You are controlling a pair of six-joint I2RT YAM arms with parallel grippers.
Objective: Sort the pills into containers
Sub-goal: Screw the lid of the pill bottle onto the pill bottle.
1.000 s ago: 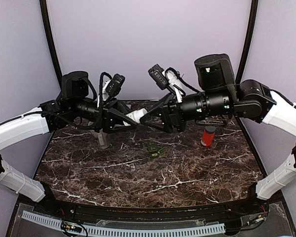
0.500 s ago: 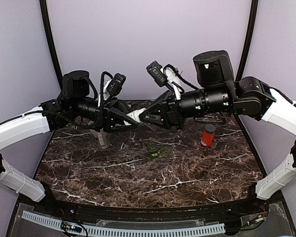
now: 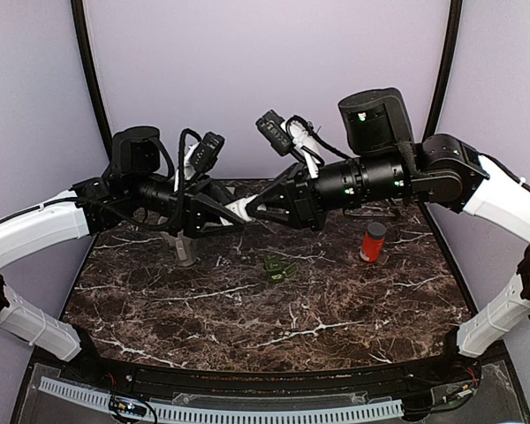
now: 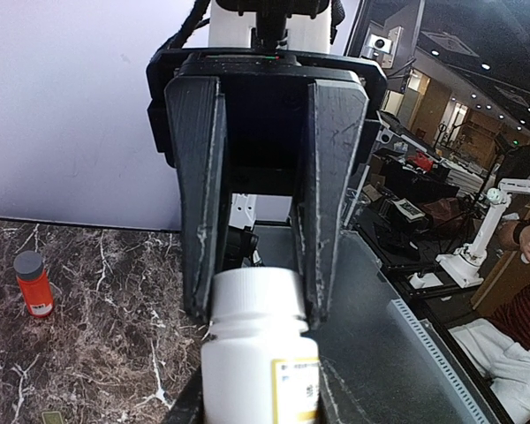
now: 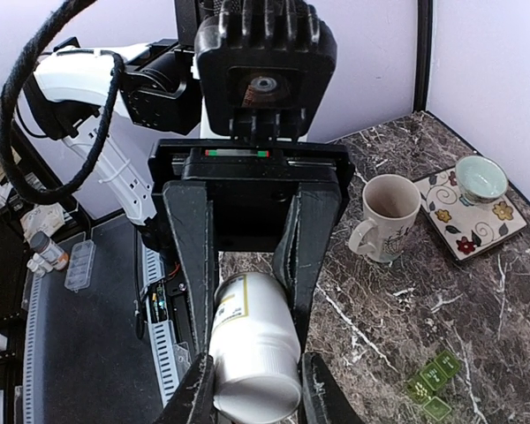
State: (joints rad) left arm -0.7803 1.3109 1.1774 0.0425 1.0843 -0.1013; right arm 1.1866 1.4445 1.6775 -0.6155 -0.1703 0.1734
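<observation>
Dark marble surface (image 3: 247, 305) is lying under both arms. The jaws of the left gripper (image 5: 246, 331) are squeezing the white bottle (image 4: 252, 371) up in the air over the back of it. The jaws of the right gripper (image 4: 256, 305) are pressing on both sides of the cap. Small green pieces (image 3: 281, 267) are lying near the middle.

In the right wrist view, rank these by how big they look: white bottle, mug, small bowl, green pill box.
1. The white bottle, though nearness to the camera inflates it.
2. The mug.
3. The small bowl and green pill box look about alike; not ranked.
</observation>
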